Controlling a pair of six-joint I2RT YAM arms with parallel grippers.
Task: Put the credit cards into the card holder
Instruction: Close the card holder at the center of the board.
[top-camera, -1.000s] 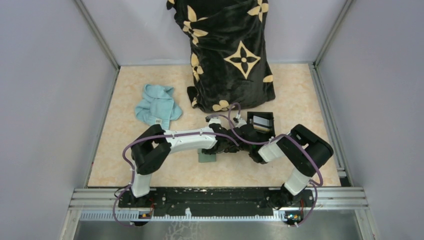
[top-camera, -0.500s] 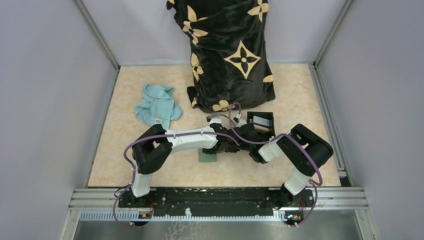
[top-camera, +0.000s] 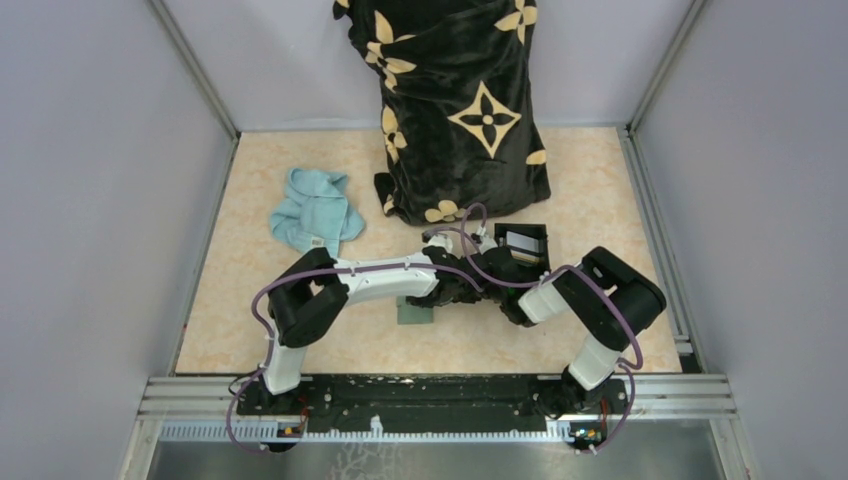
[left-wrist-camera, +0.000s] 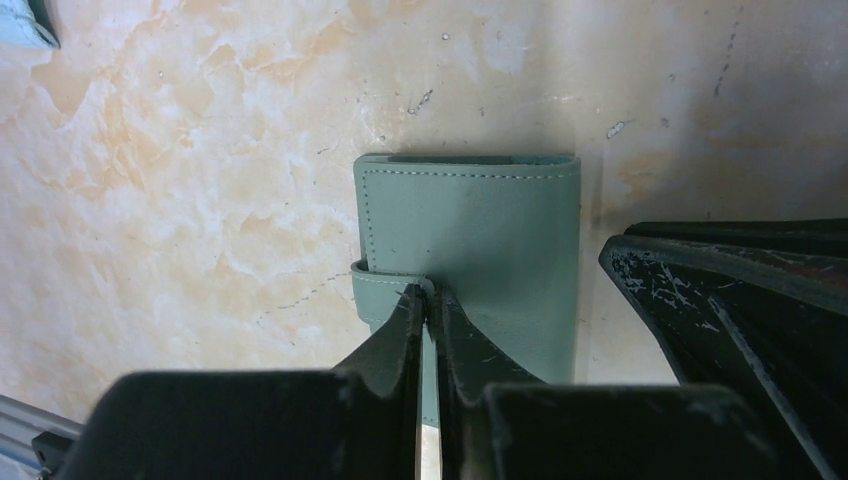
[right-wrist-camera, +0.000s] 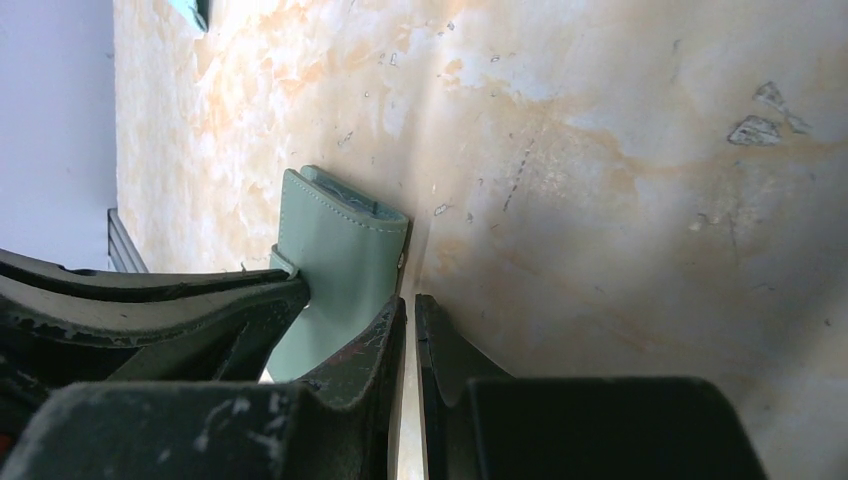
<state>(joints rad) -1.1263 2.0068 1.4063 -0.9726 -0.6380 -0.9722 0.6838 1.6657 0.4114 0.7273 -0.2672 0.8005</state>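
Closed sage-green card holder (left-wrist-camera: 470, 240), flat

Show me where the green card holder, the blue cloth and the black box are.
card holder (left-wrist-camera: 480, 230): left wrist view, front face.
blue cloth (top-camera: 315, 212): top view, its middle.
black box (top-camera: 530, 230): top view, far rim.

— What colour is the card holder (left-wrist-camera: 470, 225)?
— Sage green, with paler stitching along its edge. The table (left-wrist-camera: 200, 150) is marbled cream and peach.
— And the grippers?
— The left gripper (left-wrist-camera: 427, 298) and the right gripper (right-wrist-camera: 410, 305) are both black, scuffed with pale scratches. The arms (top-camera: 380, 275) are white and black, with purple cables (top-camera: 254, 310).
— The cloths?
— The small cloth (top-camera: 315, 212) is light blue. The big drape (top-camera: 460, 110) is black with tan four-petal flowers. The box (top-camera: 535, 230) is black.
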